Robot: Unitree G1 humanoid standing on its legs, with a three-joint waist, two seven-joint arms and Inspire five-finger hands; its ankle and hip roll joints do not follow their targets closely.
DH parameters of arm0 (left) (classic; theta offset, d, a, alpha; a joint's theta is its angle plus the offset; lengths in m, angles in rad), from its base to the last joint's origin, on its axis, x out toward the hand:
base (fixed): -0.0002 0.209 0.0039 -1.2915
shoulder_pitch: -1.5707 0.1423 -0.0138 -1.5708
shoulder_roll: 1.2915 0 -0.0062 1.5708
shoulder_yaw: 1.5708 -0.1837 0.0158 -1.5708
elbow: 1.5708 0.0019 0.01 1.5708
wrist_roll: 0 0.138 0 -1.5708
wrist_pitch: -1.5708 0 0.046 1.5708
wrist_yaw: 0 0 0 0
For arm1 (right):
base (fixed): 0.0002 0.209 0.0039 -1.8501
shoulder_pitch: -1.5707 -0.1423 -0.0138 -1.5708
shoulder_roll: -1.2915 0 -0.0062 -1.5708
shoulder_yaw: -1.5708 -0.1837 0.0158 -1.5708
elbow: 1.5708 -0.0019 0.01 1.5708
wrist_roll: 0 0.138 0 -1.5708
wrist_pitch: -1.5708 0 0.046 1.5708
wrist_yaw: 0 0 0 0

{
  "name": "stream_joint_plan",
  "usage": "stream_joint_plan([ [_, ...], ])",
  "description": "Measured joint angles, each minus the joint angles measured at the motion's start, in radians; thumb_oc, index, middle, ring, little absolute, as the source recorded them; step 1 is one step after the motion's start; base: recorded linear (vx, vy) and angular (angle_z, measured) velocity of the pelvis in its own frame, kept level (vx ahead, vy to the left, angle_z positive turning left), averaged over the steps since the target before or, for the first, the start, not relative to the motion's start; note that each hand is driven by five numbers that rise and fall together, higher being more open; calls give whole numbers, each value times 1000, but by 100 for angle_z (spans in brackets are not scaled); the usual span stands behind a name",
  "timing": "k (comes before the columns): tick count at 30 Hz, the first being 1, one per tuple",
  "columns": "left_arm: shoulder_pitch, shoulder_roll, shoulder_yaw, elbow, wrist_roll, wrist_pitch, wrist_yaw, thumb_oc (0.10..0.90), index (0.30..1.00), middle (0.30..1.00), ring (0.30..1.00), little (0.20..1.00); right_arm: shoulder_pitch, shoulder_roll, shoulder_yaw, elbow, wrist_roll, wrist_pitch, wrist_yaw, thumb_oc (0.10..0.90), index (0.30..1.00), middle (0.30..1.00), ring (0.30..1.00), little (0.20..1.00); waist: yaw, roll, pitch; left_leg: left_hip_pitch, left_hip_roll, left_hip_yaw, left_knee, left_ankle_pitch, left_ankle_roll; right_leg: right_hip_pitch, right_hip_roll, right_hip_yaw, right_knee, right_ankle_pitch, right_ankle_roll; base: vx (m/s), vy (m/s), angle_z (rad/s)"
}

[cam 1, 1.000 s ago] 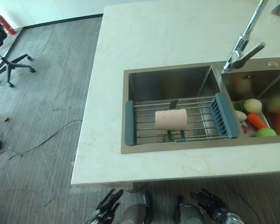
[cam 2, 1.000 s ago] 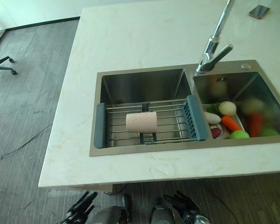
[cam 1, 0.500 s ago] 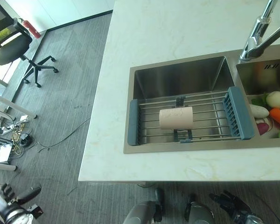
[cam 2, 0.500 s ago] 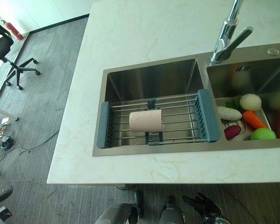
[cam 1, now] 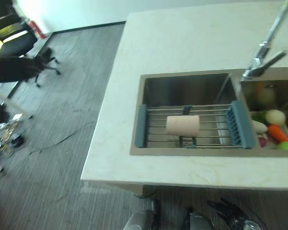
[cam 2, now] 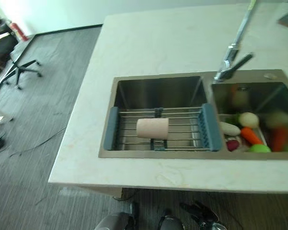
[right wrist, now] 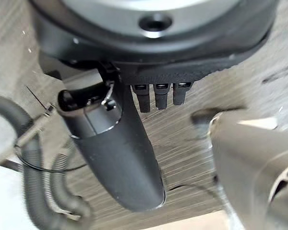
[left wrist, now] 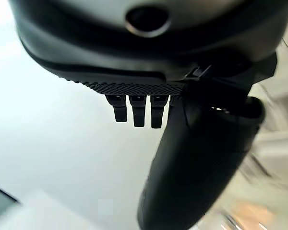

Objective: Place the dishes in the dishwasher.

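One cup (cam 1: pixel 182 125) unmoved on rack (cam 1: pixel 194 125) | left hand (left wrist: pixel 197 158) raised on floor-side

A sink (cam 1: pixel 187 86) is sunk into the desk (cam 1: pixel 182 43), with two basins side by side. A rack (cam 1: pixel 194 127) spans the near half of the left basin, reaching from its left wall to the divider. A cup (cam 1: pixel 182 125) lies on its side on the rack, about midway along it. The tap (cam 2: pixel 233 60) stands behind the divider, on the far rim. In the right basin, vegetables (cam 2: pixel 247 132) lie together near the front, just right of the rack's right end. Floor (cam 1: pixel 62 120) runs along the desk's left side, and a chair (cam 2: pixel 21 69) stands there, well apart from the desk, toward the far left. The right hand (cam 1: pixel 225 211) is low before the desk's near edge.
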Motion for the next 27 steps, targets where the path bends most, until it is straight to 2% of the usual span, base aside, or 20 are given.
stream_joint_plan([
  [4,-109,-3,-135,-87,-10,80,-140,800,900,900,900,900,31,2,-1,20,-1,29,-8,800,900,900,900,900,-50,-3,-2,11,15,41,-4,-7,0,-3,18,38,-23,23,1,2,1,-33],
  [8,-272,-18,-309,-99,-10,201,-245,800,900,900,900,900,70,8,0,51,-1,36,-2,800,900,900,900,900,-77,-3,-2,31,25,70,-14,-10,-2,6,33,70,-50,40,4,-6,9,-27],
  [10,-310,-22,-368,-109,-7,237,-263,800,900,900,900,900,77,8,-1,53,-1,36,2,800,900,900,900,900,-93,-3,-3,44,25,83,-20,-12,-2,8,35,87,-52,41,5,4,10,-23],
  [12,-376,-27,-481,-107,3,290,-282,800,900,900,900,900,76,8,-1,58,-1,38,2,800,900,900,900,900,-113,5,-8,50,27,101,-26,-12,-3,7,39,105,-60,48,8,12,13,-28],
  [17,-391,-130,-550,-1,40,369,-292,800,900,900,900,900,86,7,0,58,0,40,3,800,900,900,900,900,-139,39,-28,51,35,130,-30,-11,-2,-4,47,130,-73,68,5,-17,33,-18],
  [22,-389,-138,-566,107,72,387,-292,800,900,900,900,900,87,6,-1,56,0,32,0,800,900,900,900,900,-138,54,-27,52,34,148,-45,-4,-1,-15,48,145,-76,76,5,-10,32,-9],
  [27,-388,-138,-566,112,78,395,-297,800,900,900,900,900,90,6,-2,55,0,26,-3,800,900,900,900,900,-136,70,-25,69,22,148,-75,6,2,-10,42,146,-79,76,10,-2,4,1],
])
